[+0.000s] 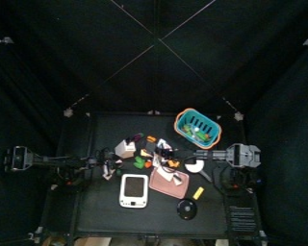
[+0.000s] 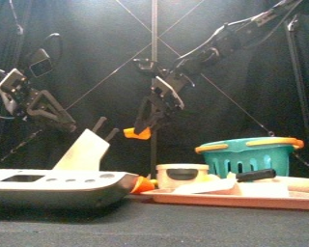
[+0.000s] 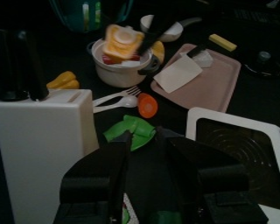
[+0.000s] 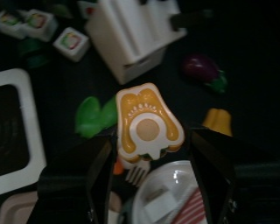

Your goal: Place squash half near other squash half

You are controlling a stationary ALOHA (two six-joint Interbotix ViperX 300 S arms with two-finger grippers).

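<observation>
In the right wrist view a squash half (image 4: 147,125), orange with a cream cut face, sits between the jaws of my right gripper (image 4: 154,147), which is shut on it. The left wrist view shows that squash half (image 3: 122,42) held in the air just over a white bowl (image 3: 122,68). From the front, the right gripper (image 2: 154,108) hangs above the table's middle. I cannot pick out the other squash half with certainty. My left gripper (image 3: 154,150) is open and holds nothing, raised in the air about level with the knife block's top.
A teal basket (image 1: 198,123) stands at the back right. The pink tray (image 3: 219,77) carries a white piece. A fork (image 3: 113,99), an orange piece (image 3: 147,106) and a green item (image 3: 136,134) lie near the bowl. An eggplant (image 4: 202,66) lies by the knife block (image 4: 136,31).
</observation>
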